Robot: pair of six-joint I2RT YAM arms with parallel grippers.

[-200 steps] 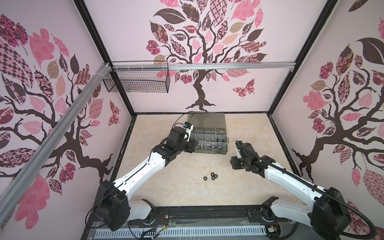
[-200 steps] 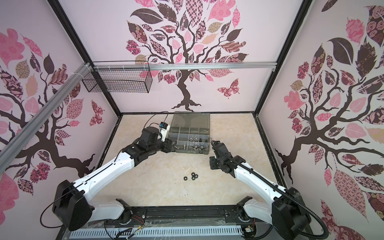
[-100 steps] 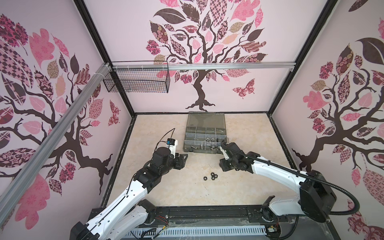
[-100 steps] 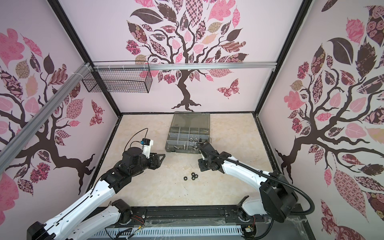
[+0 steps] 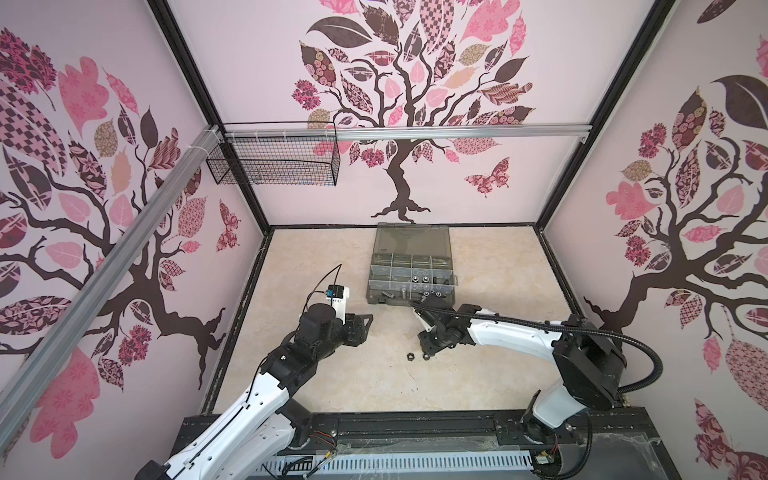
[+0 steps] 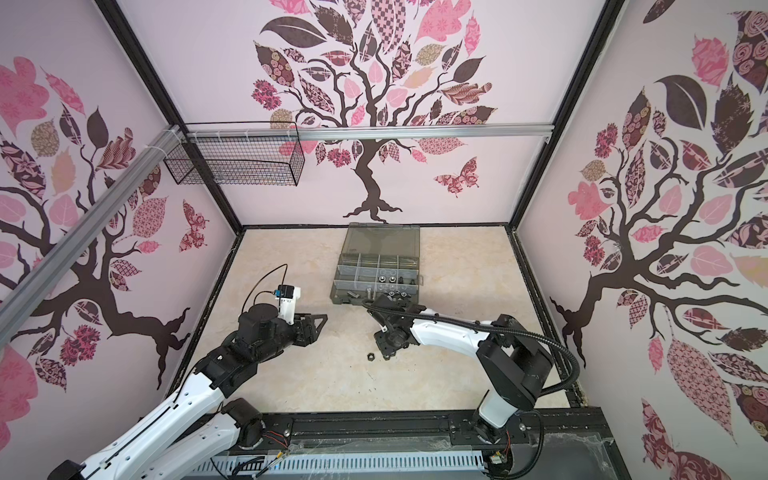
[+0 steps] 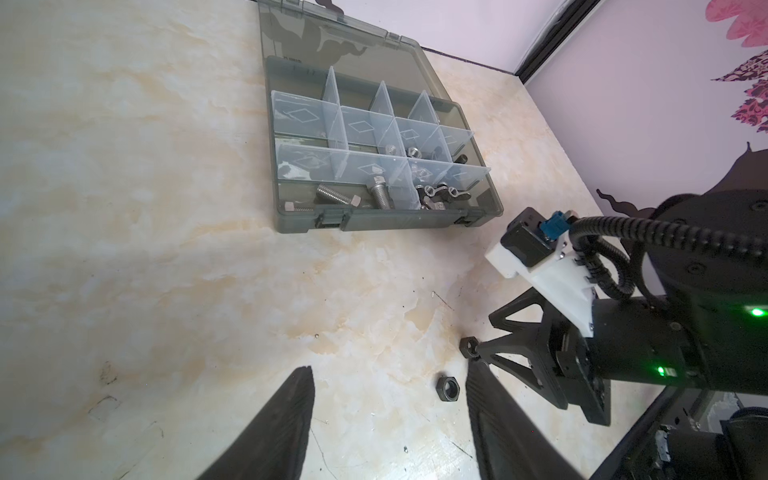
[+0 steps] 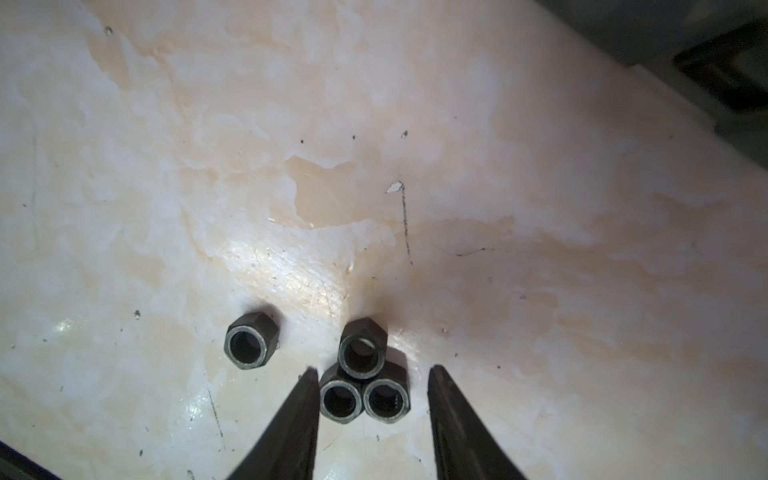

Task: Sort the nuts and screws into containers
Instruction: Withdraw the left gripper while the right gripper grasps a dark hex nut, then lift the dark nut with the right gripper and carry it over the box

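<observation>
Reading the table [image 5: 316,257] as a clock face with twelve at the back wall, findings run as follows. The left gripper [image 5: 365,322] hovers at about nine o'clock from the loose hardware, clear of the surface. In the left wrist view its fingers [image 7: 291,415] stand wide apart with nothing between them.

The organizer case [image 5: 409,300] sits at twelve o'clock with its lid laid back. Its front compartments [image 7: 361,124] hold silver screws [image 7: 332,194] and wing nuts [image 7: 440,195]. Shiny silver nuts [image 7: 411,151] lie in the row behind.

Four black hex nuts [image 8: 361,357] lie on the table near centre, at six o'clock from the case. Three are bunched and touching one another. The lone nut [image 8: 251,343] lies near them, toward nine o'clock.

The right gripper [image 8: 372,370] is down over the bunch, jaws partly apart and straddling the two nearer nuts. One finger [image 8: 299,407] is just beside a nut; the other shows a clear gap. Neither nut is clamped.
</observation>
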